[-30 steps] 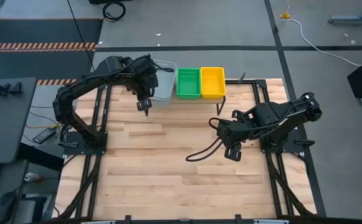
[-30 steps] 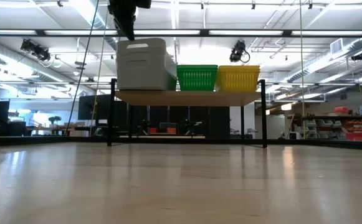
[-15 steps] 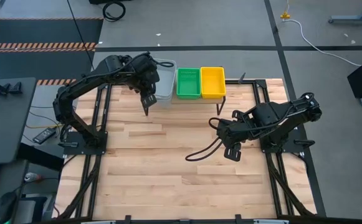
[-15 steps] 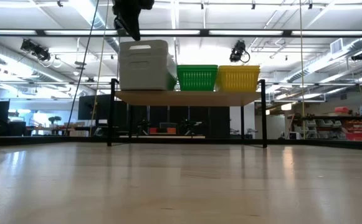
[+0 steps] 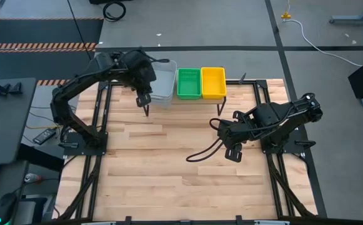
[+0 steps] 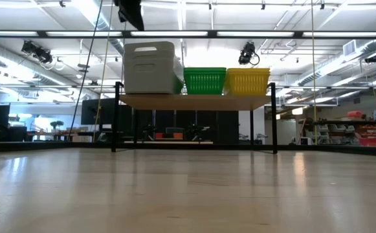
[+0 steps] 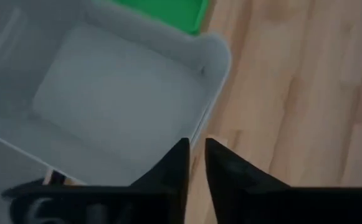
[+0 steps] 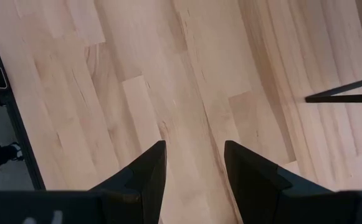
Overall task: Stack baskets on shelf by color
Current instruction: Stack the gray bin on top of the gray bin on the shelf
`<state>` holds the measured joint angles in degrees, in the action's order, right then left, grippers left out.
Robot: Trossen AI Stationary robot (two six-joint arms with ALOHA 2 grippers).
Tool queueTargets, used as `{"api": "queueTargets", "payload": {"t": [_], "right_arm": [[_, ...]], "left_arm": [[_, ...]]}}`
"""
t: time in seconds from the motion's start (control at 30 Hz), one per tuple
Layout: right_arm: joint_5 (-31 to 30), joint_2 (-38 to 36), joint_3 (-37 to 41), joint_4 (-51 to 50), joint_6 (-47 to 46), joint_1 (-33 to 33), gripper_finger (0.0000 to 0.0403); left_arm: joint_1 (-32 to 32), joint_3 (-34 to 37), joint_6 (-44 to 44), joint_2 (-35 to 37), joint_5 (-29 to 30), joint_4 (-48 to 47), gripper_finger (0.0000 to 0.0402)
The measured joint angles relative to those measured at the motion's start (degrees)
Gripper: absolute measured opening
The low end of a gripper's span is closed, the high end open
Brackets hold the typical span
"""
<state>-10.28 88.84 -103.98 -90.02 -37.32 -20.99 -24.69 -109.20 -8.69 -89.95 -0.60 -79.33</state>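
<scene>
the left gripper [image 5: 147,107] – fingers nearly together, empty – has lifted clear of the grey baskets [image 5: 161,82] – stacking looks finished; the right gripper [image 8: 193,163] waits open.

Grey basket stack [image 5: 163,87], green stack [image 5: 188,83], yellow stack [image 5: 213,82].

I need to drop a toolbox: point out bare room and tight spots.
Bare tabletop spans the near half, in front of both arms. Crowded: the shelf, filled by grey stack, green stack and yellow stack, left hand beside it.
</scene>
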Motion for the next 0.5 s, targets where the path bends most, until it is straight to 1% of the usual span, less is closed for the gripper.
{"api": "queueTargets", "payload": {"t": [0.1, 0.17, 0.3, 0.5], "right_arm": [[0.0, 0.02, 0.0, 0.0, 0.76, 0.0, 0.0169], [0.0, 0.02, 0.0, 0.0, 1.32, 0.0, 0.0169], [-0.11, 0.02, 0.0, 0.0, 1.44, 0.0, 0.0168], [-1.6, 0.02, 0.0, 0.8, 1.78, 0.0, 0.0168]], "left_arm": [[0.03, -2.5, -2.18, 0.08, -3.51, -0.19, 0.0082], [0.08, -2.69, -3.85, 0.18, -5.21, -1.15, 0.01], [-0.01, -1.59, -6.87, -0.76, -4.06, -4.25, 0.0133], [-0.61, 1.34, -7.01, -1.73, -4.12, -5.57, 0.0165]]}}
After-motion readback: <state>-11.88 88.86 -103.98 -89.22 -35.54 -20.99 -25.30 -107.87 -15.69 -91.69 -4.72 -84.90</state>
